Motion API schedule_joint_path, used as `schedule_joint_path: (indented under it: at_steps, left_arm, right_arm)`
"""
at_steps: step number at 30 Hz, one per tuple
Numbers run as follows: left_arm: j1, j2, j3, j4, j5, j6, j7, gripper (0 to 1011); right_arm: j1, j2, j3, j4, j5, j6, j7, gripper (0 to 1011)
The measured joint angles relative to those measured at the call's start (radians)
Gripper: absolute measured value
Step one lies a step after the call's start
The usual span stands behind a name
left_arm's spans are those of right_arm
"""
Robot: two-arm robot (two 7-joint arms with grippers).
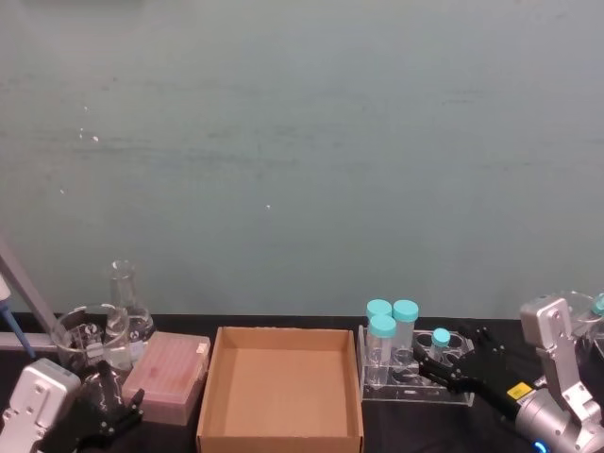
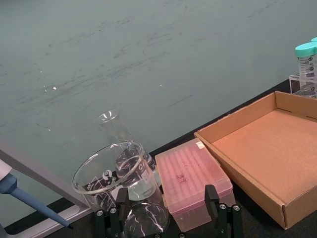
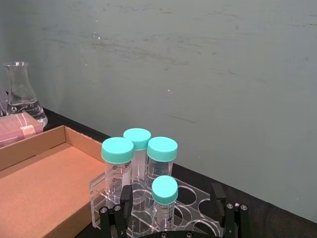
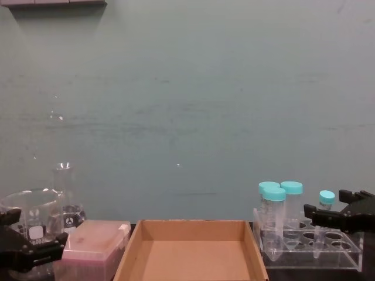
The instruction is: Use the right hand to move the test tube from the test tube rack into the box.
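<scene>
The slim test tube point(image 3: 164, 190) with its small teal cap stands in the clear test tube rack point(image 1: 416, 393), to the right of three wider teal-capped tubes point(image 1: 391, 317). My right gripper point(image 3: 171, 206) is open at the rack, a finger on each side of the slim tube point(image 1: 441, 337) and neither touching it. From the chest view the right gripper point(image 4: 337, 219) reaches in from the right edge beside the tube point(image 4: 324, 202). The brown cardboard box point(image 1: 279, 392) lies open left of the rack. My left gripper point(image 1: 106, 411) rests open at the lower left.
A pink translucent plastic box point(image 1: 168, 376) sits left of the cardboard box. To its left stand a glass beaker point(image 1: 83, 340) and, farther back, a conical flask point(image 1: 124, 304). A blue pipette tip point(image 2: 25, 198) shows at the far left. A teal wall closes the back.
</scene>
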Motion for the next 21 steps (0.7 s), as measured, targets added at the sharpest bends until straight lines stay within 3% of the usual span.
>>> schedule_joint_path:
  at_steps: [4,7,8,16,19,21]
  left_arm:
    - [0.000,0.000,0.000,0.000,0.000,0.000,0.000,1000]
    - [0.000,0.000,0.000,0.000,0.000,0.000,0.000,1000]
    - [0.000,0.000,0.000,0.000,0.000,0.000,0.000,1000]
    - [0.000,0.000,0.000,0.000,0.000,0.000,0.000,1000]
    - [0.000,0.000,0.000,0.000,0.000,0.000,0.000,1000]
    - [0.000,0.000,0.000,0.000,0.000,0.000,0.000,1000]
  right_arm:
    - [0.000,0.000,-0.001,-0.001,0.000,0.000,0.000,993]
    - [0.000,0.000,-0.001,-0.001,0.000,0.001,0.000,928]
    - [0.000,0.001,-0.001,-0.001,0.000,0.001,-0.001,869]
    - [-0.001,0.001,-0.002,-0.002,0.001,0.001,-0.002,690]
    - [-0.001,0.001,-0.002,-0.002,0.001,0.002,-0.002,549]
    - [-0.001,0.001,-0.002,-0.002,0.001,0.002,-0.002,508]
